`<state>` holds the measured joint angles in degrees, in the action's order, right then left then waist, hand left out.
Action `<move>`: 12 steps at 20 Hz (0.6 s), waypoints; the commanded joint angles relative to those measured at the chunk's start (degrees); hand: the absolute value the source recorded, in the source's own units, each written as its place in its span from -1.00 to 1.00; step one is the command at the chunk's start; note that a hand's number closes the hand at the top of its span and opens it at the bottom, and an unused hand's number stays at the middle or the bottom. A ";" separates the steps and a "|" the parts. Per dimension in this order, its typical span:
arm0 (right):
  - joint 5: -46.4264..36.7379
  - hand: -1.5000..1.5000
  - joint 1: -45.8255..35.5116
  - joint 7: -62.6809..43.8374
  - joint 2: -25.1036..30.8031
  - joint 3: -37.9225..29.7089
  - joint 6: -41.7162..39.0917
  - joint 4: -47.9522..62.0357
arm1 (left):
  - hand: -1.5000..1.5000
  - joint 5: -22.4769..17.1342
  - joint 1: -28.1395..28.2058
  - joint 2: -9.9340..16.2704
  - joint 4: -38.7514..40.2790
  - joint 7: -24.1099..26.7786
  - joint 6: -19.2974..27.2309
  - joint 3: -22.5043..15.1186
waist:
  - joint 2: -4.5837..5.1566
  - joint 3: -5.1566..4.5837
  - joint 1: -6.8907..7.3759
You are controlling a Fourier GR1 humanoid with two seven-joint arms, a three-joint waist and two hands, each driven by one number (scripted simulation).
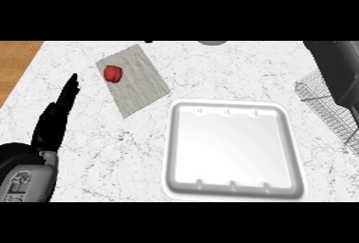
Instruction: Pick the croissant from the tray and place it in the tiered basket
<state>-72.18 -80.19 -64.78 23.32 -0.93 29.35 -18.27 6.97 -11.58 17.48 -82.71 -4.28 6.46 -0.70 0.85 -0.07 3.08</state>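
Note:
The white tray (234, 149) lies in the middle of the counter with nothing on it. No croissant shows anywhere. The wire tiered basket (325, 105) juts in at the right edge. Above it, at the top right, a dark shape comes in that looks like my right hand (335, 66); whatever it may hold is hidden. My left hand (56, 118) rests at the left, fingers straight and pointing up the counter, holding nothing.
A small red item (113, 73) sits on a grey rectangular mat (136, 85) at the back left. The counter's left edge (17, 90) meets a wooden surface. A grey round object (212, 42) peeks in at the back.

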 commanded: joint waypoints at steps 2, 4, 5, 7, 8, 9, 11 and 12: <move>0.66 1.00 -0.63 -3.27 0.95 -2.95 4.01 2.54 | 0.00 1.06 1.45 -0.25 -1.12 0.69 0.16 -0.48 | 0.10 0.07 -0.28; 0.04 1.00 -2.63 -1.68 2.84 -2.70 -1.98 4.51 | 0.00 -0.20 2.98 0.54 -2.60 -0.25 -0.98 0.52 | -0.18 0.05 -0.40; -0.16 1.00 -1.65 -0.68 2.62 -2.59 -0.96 4.65 | 0.00 1.66 1.70 -1.53 -1.38 0.12 1.25 -0.70 | -0.16 0.05 -0.94; -0.69 1.00 -1.78 2.00 6.12 -2.72 -1.72 6.86 | 0.00 1.00 3.77 -0.76 -1.07 1.93 0.43 0.15 | 0.19 0.04 -0.24; -1.16 1.00 0.11 2.95 6.47 -2.29 -1.63 7.87 | 0.00 1.42 1.25 -1.53 -0.85 -0.12 0.92 -0.41 | 0.22 0.07 -0.69; -1.57 1.00 -1.08 2.61 7.52 -1.88 -4.72 7.92 | 0.00 0.98 3.28 -0.94 -1.45 1.06 0.67 0.40 | -0.17 0.04 -1.02; -4.48 1.00 0.70 -0.56 7.86 0.32 -4.85 10.36 | 0.00 0.10 3.96 0.66 -4.28 -1.21 -1.21 0.55 | -0.22 0.06 -0.52; -5.26 1.00 -0.45 -0.25 8.96 0.92 -6.74 11.28 | 0.00 0.21 1.89 -0.52 -0.09 2.03 -0.12 1.26 | 0.18 -0.01 -0.85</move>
<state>-74.83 -80.61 -60.94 29.95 -1.83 27.34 -9.82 7.47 -9.21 17.09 -84.17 -3.71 6.31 -0.26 0.87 -0.03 2.44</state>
